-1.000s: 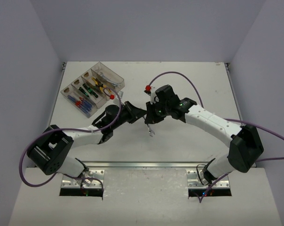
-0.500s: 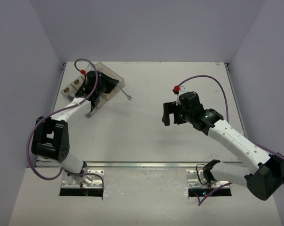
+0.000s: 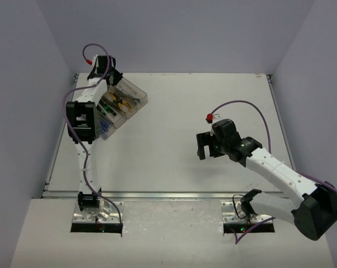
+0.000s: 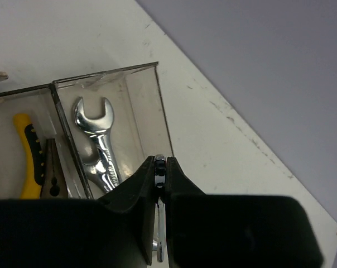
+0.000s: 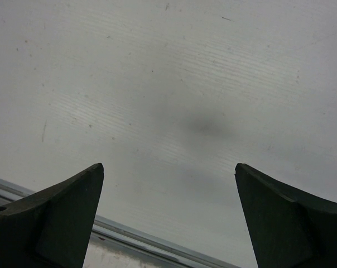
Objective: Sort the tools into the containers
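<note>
Silver wrench (image 4: 158, 223) is hanging clamped in the left jaws over the end bin (image 4: 149, 111), ready for releasing. Right jaws are gaping empty.

The containers (image 3: 136, 94) are showing clear, faintly smoky walls. One wrench (image 4: 99, 139) is gleaming silver, and the pliers (image 4: 28, 148) are showing yellow with black. The left pincer (image 4: 160, 167) is looking matte black around a second wrench (image 4: 158, 245), also shining silver. The right pincer (image 5: 168, 167) is reading dark grey against the white, lightly scuffed table (image 3: 174, 111). A purple cable (image 3: 244, 103) is trailing over it.
</note>
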